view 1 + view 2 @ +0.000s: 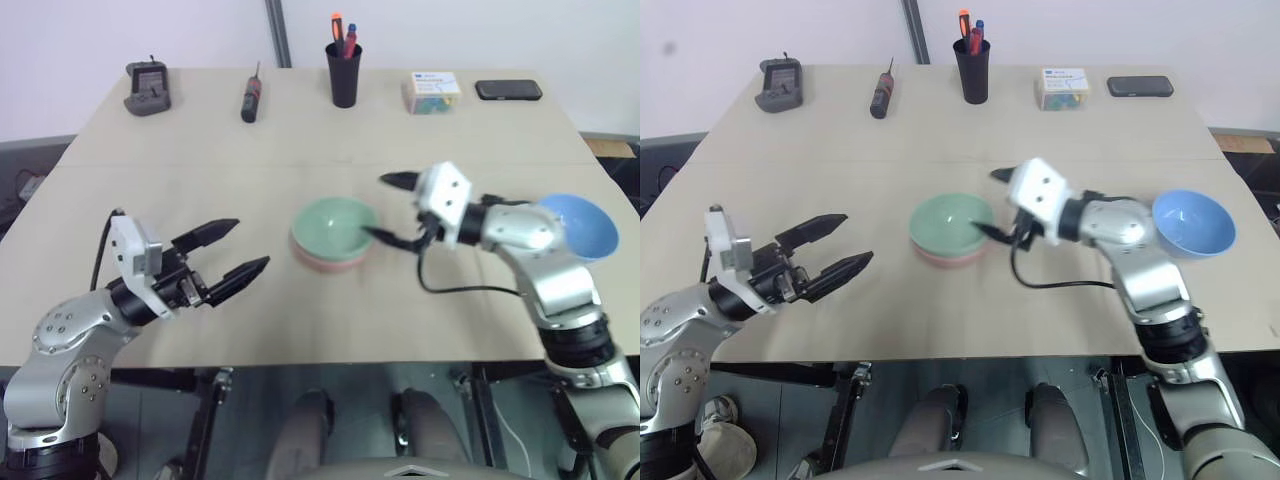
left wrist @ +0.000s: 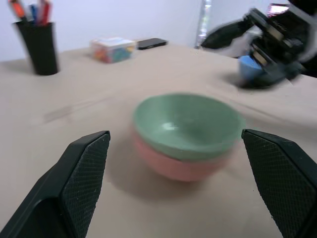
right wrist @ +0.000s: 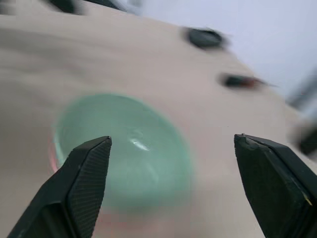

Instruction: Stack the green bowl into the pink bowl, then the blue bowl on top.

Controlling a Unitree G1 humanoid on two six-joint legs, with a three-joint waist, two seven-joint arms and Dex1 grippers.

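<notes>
The green bowl point(image 1: 335, 226) sat nested inside the pink bowl point(image 1: 330, 262) near the middle of the table point(image 1: 300, 140), the pink rim showing just beneath it. The blue bowl point(image 1: 578, 226) rested on the table well apart to the right, partly behind the right arm. The right tool point(image 1: 392, 210) hovered just beside the nested pair on their right, its fingers spread wide and holding nothing, one fingertip close to the green rim. The left tool point(image 1: 238, 248) hung to the left of the bowls, apart from them, its fingers also wide open and empty, pointing toward the stack. Along the far edge stood a black pen cup point(image 1: 343, 72).
</notes>
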